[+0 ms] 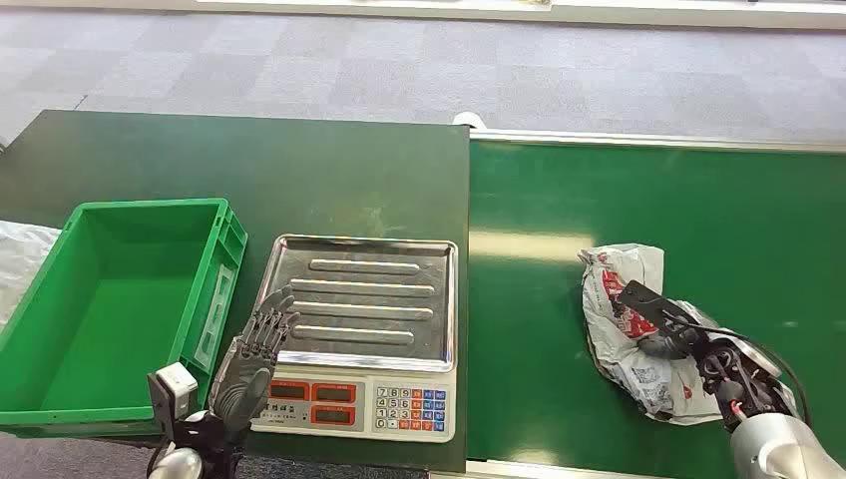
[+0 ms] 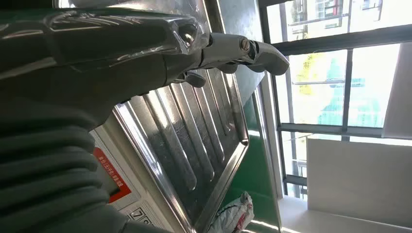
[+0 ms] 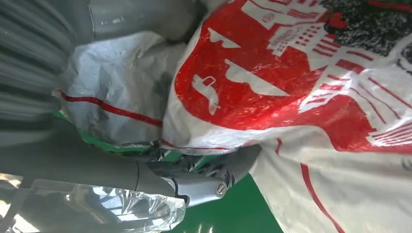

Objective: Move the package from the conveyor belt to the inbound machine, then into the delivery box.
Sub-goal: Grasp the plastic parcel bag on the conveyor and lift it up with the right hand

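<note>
From the head view, I see the crumpled white-and-red plastic package [image 1: 631, 329] lying on the green conveyor belt [image 1: 678, 210] at the near right, my right hand [image 1: 688, 344] resting on top of it. My left hand [image 1: 257, 354], fingers apart and empty, hovers over the near left corner of the steel-trayed inbound scale [image 1: 364, 299], beside the green plastic delivery box [image 1: 110, 299] (presumably waiting). Left wrist view: fingers [image 2: 252, 48] spread above the tray. Right wrist view: the thumb [image 3: 194, 187] presses the package's upper side, so I judge it clamped.

A parcel-sorting workstation: green conveyor belt [image 1: 698, 220] at right, weighing scale [image 1: 361, 334] centre, green crate [image 1: 214, 261] (lower left), office carpet beyond.
</note>
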Motion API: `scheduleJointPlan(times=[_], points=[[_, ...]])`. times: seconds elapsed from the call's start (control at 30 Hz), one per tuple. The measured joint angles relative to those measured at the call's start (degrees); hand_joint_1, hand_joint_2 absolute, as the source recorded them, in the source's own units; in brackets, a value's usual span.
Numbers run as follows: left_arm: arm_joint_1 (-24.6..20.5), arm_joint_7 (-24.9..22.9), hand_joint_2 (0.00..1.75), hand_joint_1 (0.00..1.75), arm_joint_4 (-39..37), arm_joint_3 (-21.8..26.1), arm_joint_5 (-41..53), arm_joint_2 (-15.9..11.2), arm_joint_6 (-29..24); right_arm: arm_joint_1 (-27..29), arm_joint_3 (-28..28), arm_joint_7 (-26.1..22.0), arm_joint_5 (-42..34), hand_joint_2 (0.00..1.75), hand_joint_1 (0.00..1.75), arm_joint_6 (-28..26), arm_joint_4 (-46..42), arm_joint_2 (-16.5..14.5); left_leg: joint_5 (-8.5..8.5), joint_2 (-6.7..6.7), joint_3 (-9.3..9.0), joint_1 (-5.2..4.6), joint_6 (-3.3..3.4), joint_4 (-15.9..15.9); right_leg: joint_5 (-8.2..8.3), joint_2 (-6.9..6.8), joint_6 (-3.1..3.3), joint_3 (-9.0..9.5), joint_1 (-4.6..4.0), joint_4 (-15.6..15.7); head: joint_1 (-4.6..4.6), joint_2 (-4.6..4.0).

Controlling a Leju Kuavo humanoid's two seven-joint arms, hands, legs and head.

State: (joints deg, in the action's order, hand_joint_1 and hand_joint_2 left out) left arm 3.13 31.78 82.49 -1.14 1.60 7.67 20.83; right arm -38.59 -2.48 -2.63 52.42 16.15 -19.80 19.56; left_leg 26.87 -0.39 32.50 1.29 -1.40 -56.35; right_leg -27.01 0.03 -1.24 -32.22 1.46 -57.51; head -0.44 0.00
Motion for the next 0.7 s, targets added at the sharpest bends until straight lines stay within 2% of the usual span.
scheduleJointPlan(times=[0.4,0.7], points=[[0.1,0.1,1.75,0.0,0.0,0.0,-0.1,0.0,-0.1,-0.1,-0.2,-1.6,0.5,1.75,1.62,-1.3,0.0,0.0,0.0,-0.01,0.01,0.0,0.0,0.0,0.0,0.01,0.0,-0.01,0.0,0.0,-0.01,0.0],[2.2,0.7,1.75,0.0,1.5,0.8,-0.2,0.3,-0.2,-0.3,-0.9,-6.8,1.1,1.75,1.42,-9.9,-1.4,-1.3,0.0,-0.02,0.04,0.0,0.0,0.0,0.0,0.02,0.0,-0.01,-0.01,0.0,0.0,0.0]])
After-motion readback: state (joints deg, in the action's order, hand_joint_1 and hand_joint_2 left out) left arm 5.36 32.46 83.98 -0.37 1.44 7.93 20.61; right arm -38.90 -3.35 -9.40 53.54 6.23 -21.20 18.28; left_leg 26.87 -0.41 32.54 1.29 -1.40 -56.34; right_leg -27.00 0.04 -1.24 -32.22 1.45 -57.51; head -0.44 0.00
